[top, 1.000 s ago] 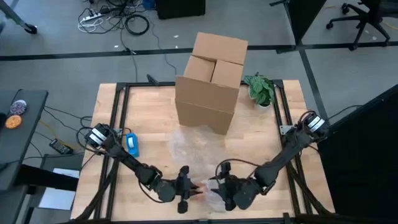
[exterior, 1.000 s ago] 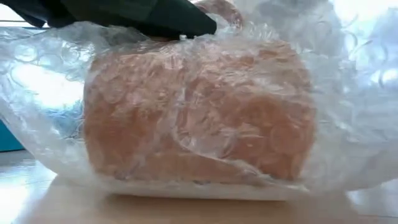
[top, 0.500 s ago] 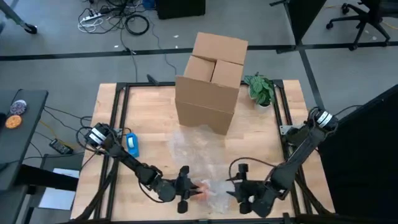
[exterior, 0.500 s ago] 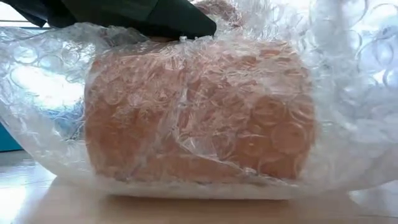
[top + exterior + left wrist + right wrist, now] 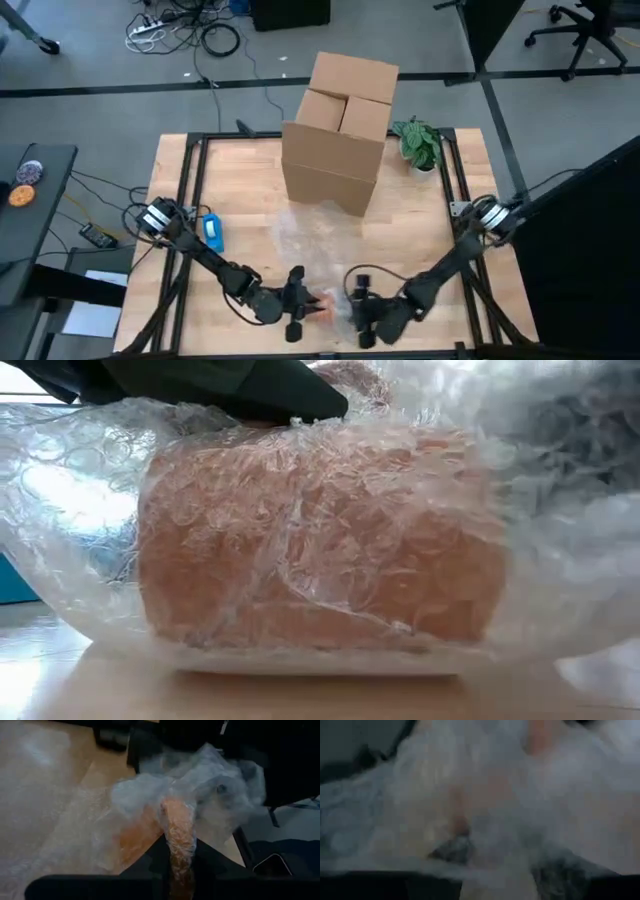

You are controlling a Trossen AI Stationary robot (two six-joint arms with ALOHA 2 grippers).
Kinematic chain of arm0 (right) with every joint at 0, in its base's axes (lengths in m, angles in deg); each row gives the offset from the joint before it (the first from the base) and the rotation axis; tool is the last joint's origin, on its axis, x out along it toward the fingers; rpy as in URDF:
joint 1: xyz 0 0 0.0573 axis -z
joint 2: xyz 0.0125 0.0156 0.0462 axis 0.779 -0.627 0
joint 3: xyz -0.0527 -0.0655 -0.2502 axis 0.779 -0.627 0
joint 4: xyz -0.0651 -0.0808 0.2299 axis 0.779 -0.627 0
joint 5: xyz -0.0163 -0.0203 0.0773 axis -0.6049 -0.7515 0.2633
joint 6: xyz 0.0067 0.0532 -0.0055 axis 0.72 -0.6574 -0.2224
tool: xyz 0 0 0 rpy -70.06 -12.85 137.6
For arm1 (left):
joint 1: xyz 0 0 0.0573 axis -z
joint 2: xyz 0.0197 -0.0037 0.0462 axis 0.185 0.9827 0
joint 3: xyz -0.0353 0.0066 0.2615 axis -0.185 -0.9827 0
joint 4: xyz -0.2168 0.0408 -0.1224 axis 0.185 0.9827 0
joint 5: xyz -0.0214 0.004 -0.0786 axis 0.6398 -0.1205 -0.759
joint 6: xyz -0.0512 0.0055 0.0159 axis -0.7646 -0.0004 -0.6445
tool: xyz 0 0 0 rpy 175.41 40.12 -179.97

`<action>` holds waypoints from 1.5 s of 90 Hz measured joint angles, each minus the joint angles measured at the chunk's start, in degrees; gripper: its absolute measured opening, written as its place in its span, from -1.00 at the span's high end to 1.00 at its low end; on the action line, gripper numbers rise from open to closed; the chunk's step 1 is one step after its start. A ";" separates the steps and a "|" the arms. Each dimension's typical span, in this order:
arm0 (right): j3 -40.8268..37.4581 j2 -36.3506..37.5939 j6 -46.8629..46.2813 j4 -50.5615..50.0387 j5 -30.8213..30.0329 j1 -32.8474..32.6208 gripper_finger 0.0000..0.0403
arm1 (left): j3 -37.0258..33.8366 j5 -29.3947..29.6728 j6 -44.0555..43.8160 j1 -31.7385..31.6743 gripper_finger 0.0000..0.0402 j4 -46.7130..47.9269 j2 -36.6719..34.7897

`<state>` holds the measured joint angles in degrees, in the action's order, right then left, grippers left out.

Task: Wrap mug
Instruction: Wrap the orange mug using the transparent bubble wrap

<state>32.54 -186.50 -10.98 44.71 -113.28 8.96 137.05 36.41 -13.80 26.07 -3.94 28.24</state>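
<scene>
Two hands meet at bubble-wrapped mug (image 5: 320,545): left hand (image 5: 318,308) clamps handle; right hand (image 5: 358,312) grip unclear. Cardboard box (image 5: 338,130) behind.

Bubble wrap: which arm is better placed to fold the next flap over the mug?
Probably the right. Its end effector sits against the loose bubble wrap, while the left end effector is holding the mug by its handle.

The front edge of the bench (image 5: 240,215) is crowded by both arms, the wrapped mug (image 5: 325,303) and loose bubble wrap (image 5: 310,232). The back middle is blocked by a tall cardboard box (image 5: 340,135), with a small plant (image 5: 418,143) beside it. Open wood is left along the left and right sides.
</scene>
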 joint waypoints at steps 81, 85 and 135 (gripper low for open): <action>1.20 20.65 -16.03 -24.98 11.79 -6.89 0.15 | 0.07 0.80 -0.68 -0.42 0.84 0.17 0.05; 1.20 22.09 -16.03 -24.96 11.69 -7.61 0.15 | 0.07 0.80 -0.68 -0.42 0.84 0.17 0.05; -1.32 26.21 -28.32 -46.80 2.48 -9.08 0.95 | 0.05 0.73 -0.70 -0.42 0.84 0.17 0.05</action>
<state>31.23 -160.28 -39.30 -2.09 -110.80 -0.11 137.10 37.14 -14.50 25.65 -3.77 28.29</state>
